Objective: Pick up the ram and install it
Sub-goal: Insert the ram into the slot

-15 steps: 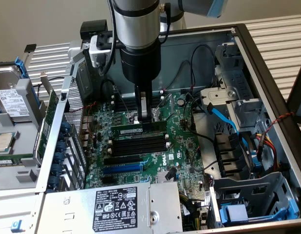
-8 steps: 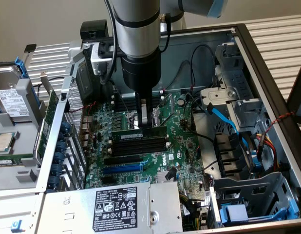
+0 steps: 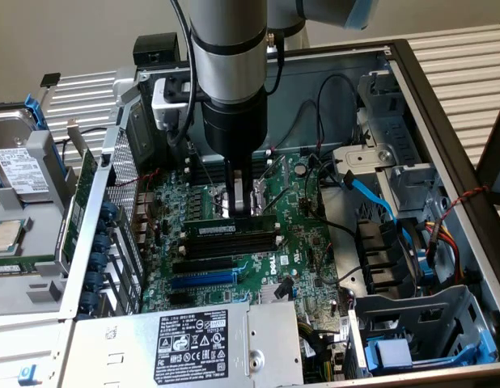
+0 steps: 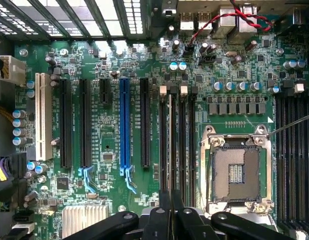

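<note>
Inside open case (image 3: 331, 69), ram (image 3: 234, 229) upright on motherboard (image 3: 308, 252), tool (image 3: 242, 208) pinching it

From my station the motherboard (image 4: 109, 130) reads deep green, freckled with silver solder dots and fine pale lettering. On it I pick out a bright blue slot (image 4: 125, 122) and a cream-white slot (image 4: 43, 115) among black ones. The ram (image 3: 231, 229) is green with what looks like a whitish strip, though I can't be sure at this angle. The gripper (image 4: 170, 197) is matte black and the arm (image 3: 228, 32) silver-grey. The twisted wire pair (image 4: 219, 22) is red and black, the flat cable (image 3: 370, 194) light blue.
</note>
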### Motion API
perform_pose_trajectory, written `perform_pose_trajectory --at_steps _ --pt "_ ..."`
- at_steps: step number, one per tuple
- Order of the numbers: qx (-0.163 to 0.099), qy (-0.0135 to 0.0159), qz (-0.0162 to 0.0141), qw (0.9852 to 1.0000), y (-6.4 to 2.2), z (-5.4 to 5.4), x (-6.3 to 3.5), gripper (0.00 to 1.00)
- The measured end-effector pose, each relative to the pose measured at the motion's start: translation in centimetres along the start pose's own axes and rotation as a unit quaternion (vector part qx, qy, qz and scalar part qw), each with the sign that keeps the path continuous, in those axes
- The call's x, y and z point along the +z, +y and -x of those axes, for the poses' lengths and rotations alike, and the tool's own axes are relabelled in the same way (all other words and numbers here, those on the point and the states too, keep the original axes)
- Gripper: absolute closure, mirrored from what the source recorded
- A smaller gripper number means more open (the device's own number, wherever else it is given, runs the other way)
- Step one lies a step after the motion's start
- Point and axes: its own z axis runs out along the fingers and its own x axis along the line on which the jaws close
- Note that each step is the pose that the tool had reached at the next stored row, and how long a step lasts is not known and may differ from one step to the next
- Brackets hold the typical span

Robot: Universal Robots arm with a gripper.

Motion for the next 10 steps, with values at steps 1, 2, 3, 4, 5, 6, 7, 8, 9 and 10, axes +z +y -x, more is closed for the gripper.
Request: perform_pose_trajectory --at_steps 1,2,3,4,5,6,7,8,9,10 --pt "0.0 0.0001 0.0001 1.0 0.0 0.0 0.0 0.87" --pt "0.0 0.0001 0.0001 1.0 0.0 -0.01 0.01 0.87" --pt "0.0 0.0 0.0001 1.0 -0.01 -0.01 0.02 0.87" --pt "-0.001 0.0 0.0001 1.0 -0.01 -0.01 0.03 0.87" --pt "-0.002 0.0 0.0001 1.0 -0.01 -0.01 0.03 0.87" --pt "-0.003 0.0 0.0001 1.0 -0.01 -0.01 0.04 0.87" --pt "-0.003 -0.0001 0.0001 1.0 -0.01 -0.03 0.06 0.87" --pt "-0.003 -0.0002 0.0 1.0 -0.02 -0.06 0.08 0.87" --pt "-0.003 -0.0001 0.0001 1.0 -0.03 -0.11 0.08 0.87" --pt "-0.003 0.0 0.0001 1.0 -0.02 -0.17 0.08 0.87"
